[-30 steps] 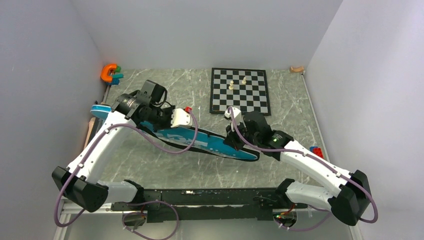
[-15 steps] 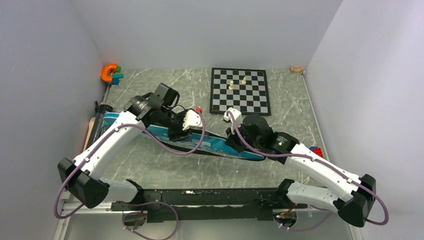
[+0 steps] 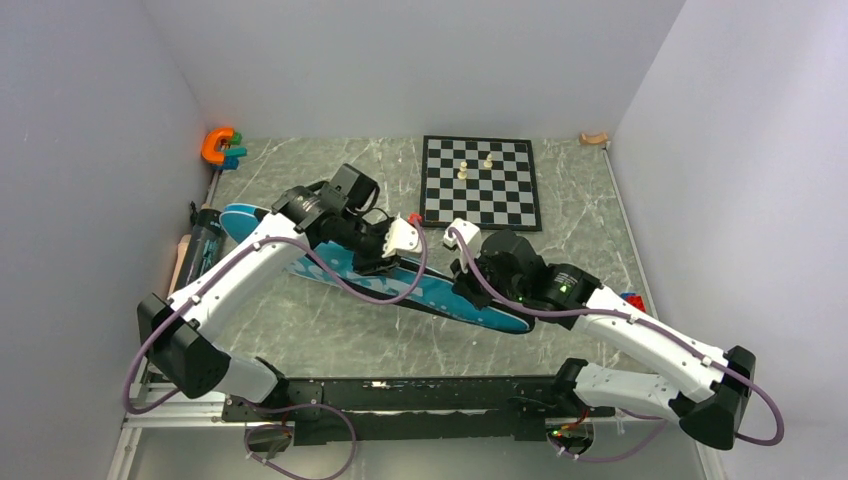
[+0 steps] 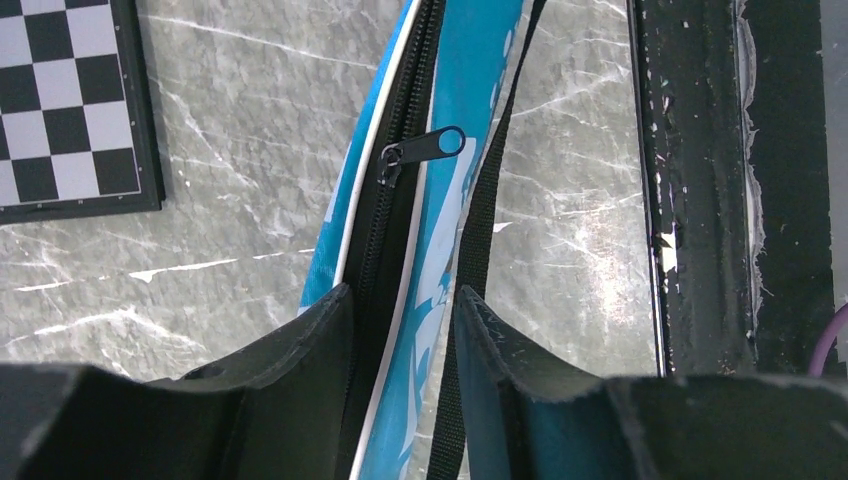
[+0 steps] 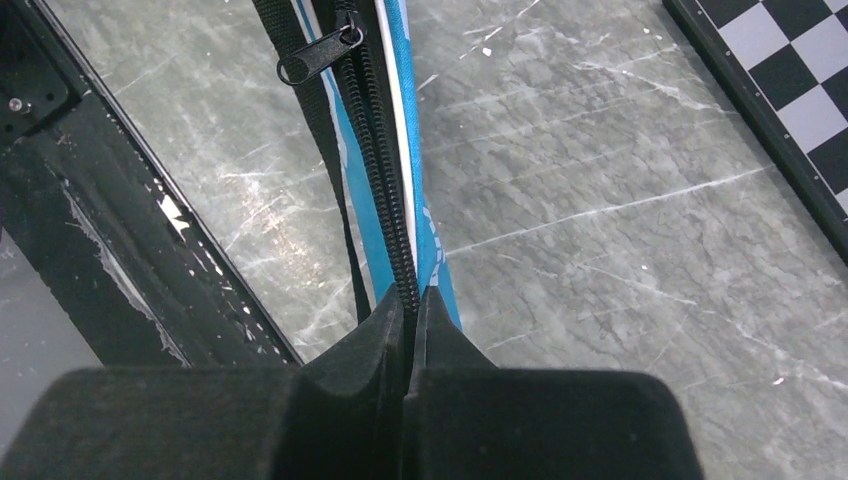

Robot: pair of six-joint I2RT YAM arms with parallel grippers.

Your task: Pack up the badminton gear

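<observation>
The blue racket bag [image 3: 330, 262] lies slantwise across the marble table, its zip edge turned up. My left gripper [image 3: 385, 265] is open, and the bag's zip edge and black strap run between its fingers [image 4: 405, 310]. A zip pull [image 4: 425, 148] lies just ahead of the fingertips. My right gripper [image 3: 468, 285] is shut on the bag's zip edge [image 5: 412, 300], further along toward the bag's near right end. The same zip pull [image 5: 320, 55] lies ahead of it, between the two grippers. A dark tube [image 3: 203, 235] lies at the far left by the wall. Rackets and shuttlecocks are out of view.
A chessboard [image 3: 480, 180] with two pale pieces stands at the back, close behind both grippers. An orange clamp tool [image 3: 218, 145] sits in the back left corner. A small red and blue object [image 3: 632, 298] lies by the right wall. A black rail [image 3: 400, 390] runs along the near edge.
My left gripper has moved right along the bag toward the right gripper. The bag has shifted a little to the right. The right gripper has kept its hold.
</observation>
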